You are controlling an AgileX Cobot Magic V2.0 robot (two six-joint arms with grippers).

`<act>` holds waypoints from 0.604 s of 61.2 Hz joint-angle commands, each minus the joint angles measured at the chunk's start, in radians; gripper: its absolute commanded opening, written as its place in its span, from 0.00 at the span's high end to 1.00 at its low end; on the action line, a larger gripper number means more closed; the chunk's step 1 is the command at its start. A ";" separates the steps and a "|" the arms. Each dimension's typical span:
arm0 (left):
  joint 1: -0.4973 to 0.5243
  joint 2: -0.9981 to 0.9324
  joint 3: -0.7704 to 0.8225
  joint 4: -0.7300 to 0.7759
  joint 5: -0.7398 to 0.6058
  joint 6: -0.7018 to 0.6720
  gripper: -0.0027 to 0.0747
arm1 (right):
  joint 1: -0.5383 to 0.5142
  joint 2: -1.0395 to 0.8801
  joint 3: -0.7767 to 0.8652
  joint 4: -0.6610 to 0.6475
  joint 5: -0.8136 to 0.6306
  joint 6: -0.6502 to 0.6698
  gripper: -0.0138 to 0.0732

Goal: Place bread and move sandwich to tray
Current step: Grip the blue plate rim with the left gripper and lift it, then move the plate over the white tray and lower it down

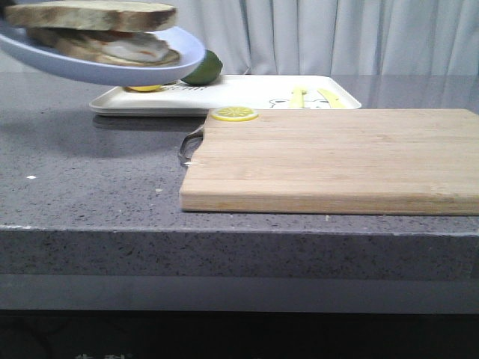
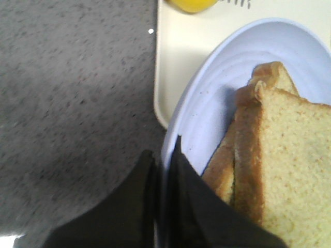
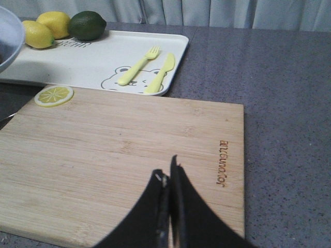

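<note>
**A:** Where do you stand with the table (image 1: 90,187) and the board (image 1: 329,157)?

**B:** The board is bare except for a lemon slice (image 1: 234,114) at its far corner. The tray (image 1: 247,93) lies just behind it, and that is where you are going.

**A:** And the plate (image 1: 112,71)?

**B:** You hold it in the air over the tray's left end, tilted a little, its low side toward the board. The sandwich (image 1: 97,34) sits on it, top bread (image 1: 93,15) over the egg (image 1: 131,48). Level the plate before you lower it, or the top slice may slide.

**A:** Where do you set it down?

**B:** The right wrist view shows lemons (image 3: 46,28) and a lime (image 3: 88,25) at the tray's left far corner, and a fork (image 3: 139,64) and knife (image 3: 160,72) toward its right end. I judge the open middle is your spot, so shift right first and come down slowly.

**A:** The grip?

**B:** Your left gripper (image 2: 164,165) pinches the plate's rim, one finger over and one under; the hold is thin, so avoid jerks. Your right gripper (image 3: 168,178) hangs over the board with its fingers together, holding nothing. Leave it there.
</note>
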 commanded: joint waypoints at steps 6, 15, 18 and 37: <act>-0.076 0.149 -0.309 -0.079 0.037 -0.074 0.99 | -0.005 0.002 -0.028 0.000 -0.075 -0.004 0.91; -0.116 0.345 -0.600 -0.074 0.127 -0.148 0.99 | -0.005 0.002 -0.028 -0.001 -0.069 -0.004 0.91; -0.126 0.408 -0.698 -0.070 0.157 -0.172 0.99 | -0.005 0.002 -0.028 -0.001 -0.069 -0.004 0.91; -0.160 0.690 -1.136 -0.060 0.271 -0.269 0.99 | -0.005 0.002 -0.028 -0.001 -0.068 -0.004 0.91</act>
